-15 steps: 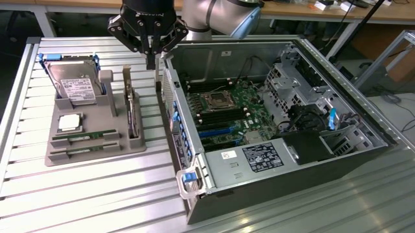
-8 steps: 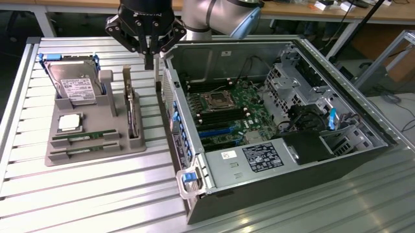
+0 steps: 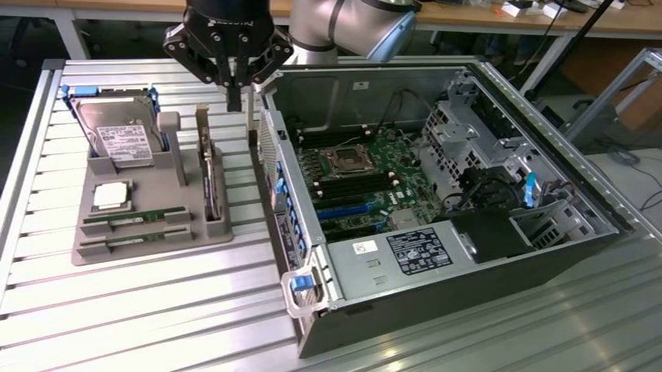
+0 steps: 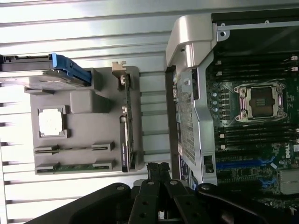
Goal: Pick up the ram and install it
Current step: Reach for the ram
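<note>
The gripper hangs high over the strip of tabletop between the grey holder and the open computer case. Its fingers are pressed together, point straight down and hold nothing.

Neither ram stick has been lifted. The nearer ram stick and the farther ram stick lie side by side in two slots at the end of the holder closest to the exterior camera. The fingers are high up beside that end, so the sticks sit well apart from them, toward the exterior view's left.

Each stick stands on its long edge, and its length runs across the holder from the exterior view's left to its right. That is roughly square to the upright expansion card, which stands along the holder's case-side edge. The card lies sideways between the fingers and the sticks, and the sticks' ends come just beside it.

In the wrist view the closed gripper sits beside the card's end. One green stick shows in its slot on the card's other side, and I cannot tell whether the neighbouring slot is filled.

The processor chip and hard drive fill the rest of the holder. The motherboard lies bare in the case.
</note>
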`<state>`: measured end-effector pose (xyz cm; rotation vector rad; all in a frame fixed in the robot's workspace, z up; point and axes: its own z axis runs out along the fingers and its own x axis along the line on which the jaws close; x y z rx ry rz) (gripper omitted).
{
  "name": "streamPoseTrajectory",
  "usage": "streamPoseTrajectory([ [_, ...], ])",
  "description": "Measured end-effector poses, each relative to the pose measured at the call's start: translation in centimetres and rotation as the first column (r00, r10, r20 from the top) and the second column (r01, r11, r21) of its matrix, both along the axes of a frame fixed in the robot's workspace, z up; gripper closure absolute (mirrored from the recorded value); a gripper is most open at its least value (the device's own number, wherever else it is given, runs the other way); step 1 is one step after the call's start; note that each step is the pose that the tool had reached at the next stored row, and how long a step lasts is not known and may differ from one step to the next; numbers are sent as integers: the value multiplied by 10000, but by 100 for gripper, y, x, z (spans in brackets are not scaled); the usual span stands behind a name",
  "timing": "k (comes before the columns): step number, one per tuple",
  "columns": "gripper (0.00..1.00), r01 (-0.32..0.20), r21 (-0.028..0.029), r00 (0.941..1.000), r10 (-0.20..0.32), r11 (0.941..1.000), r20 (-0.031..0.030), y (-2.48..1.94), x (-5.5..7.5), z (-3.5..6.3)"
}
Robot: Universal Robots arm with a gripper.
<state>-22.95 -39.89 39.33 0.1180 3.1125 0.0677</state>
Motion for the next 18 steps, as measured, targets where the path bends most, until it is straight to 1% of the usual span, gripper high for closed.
streamPoseTrajectory([
  [18, 90, 0, 0, 10000, 0, 10000, 0, 0, -75, 0],
])
